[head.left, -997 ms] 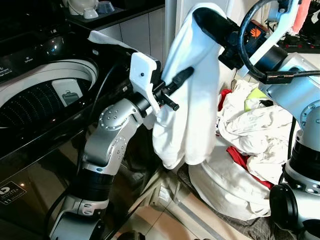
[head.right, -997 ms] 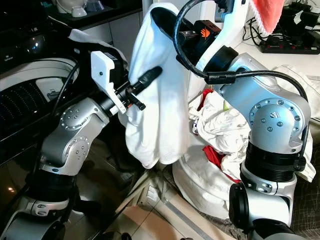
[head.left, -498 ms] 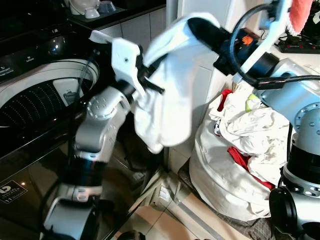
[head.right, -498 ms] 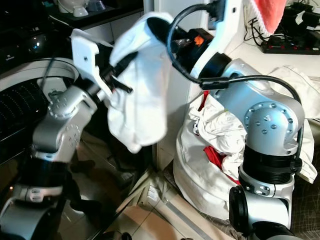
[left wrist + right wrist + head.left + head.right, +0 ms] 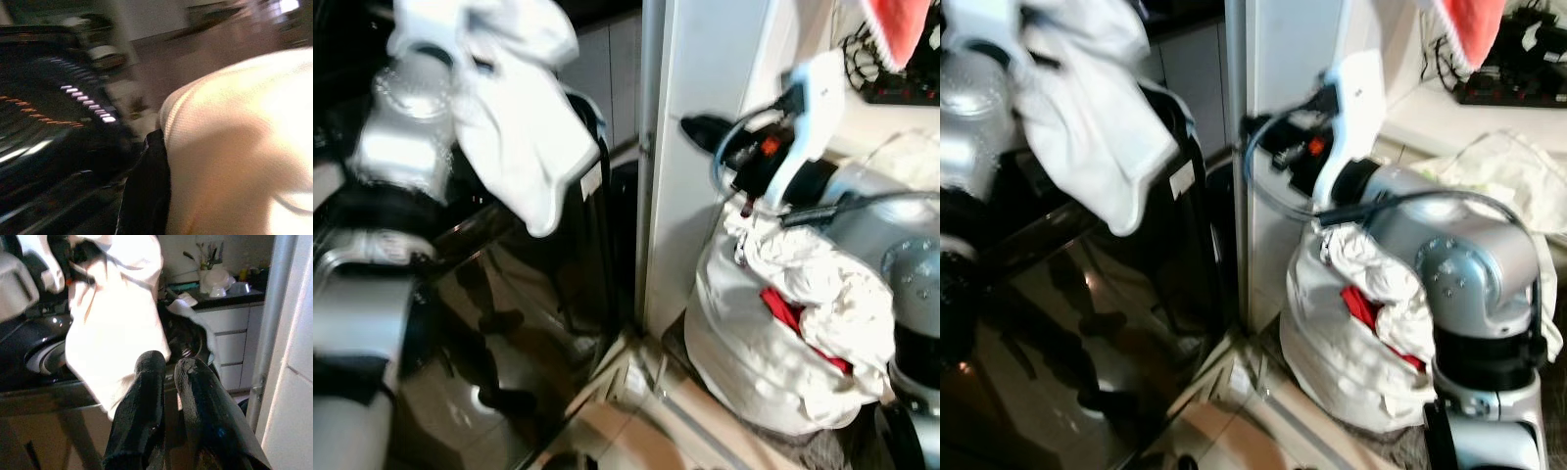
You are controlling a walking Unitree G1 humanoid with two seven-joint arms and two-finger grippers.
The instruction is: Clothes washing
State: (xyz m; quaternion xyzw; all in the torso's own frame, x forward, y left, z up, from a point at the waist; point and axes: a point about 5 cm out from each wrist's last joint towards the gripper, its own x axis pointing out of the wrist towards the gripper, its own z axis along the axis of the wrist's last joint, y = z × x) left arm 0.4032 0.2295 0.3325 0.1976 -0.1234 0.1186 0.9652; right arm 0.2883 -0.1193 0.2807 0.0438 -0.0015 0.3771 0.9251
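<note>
While a white garment (image 5: 514, 127) hangs from the raised left arm (image 5: 406, 147) above the black top-loading washing machine (image 5: 509, 323), the right gripper (image 5: 168, 377) is held out in open air near the white cabinet panel (image 5: 705, 88), its two black fingers close together with only a narrow gap and nothing between them. The left gripper (image 5: 146, 191) is seen as a single dark finger pressed against pale cloth in the left wrist view, and whether it is clamped on the fabric cannot be told. The garment droops in loose folds over the washer's front edge, its lower tip hanging down in front of the glossy black panel. Beside the cabinet, a white laundry bag (image 5: 744, 362) sits on the tiled floor (image 5: 636, 431), heaped with crumpled white clothes (image 5: 813, 294) and a red item (image 5: 783, 308). A countertop with bowls (image 5: 222, 281) stands behind the washer.
</note>
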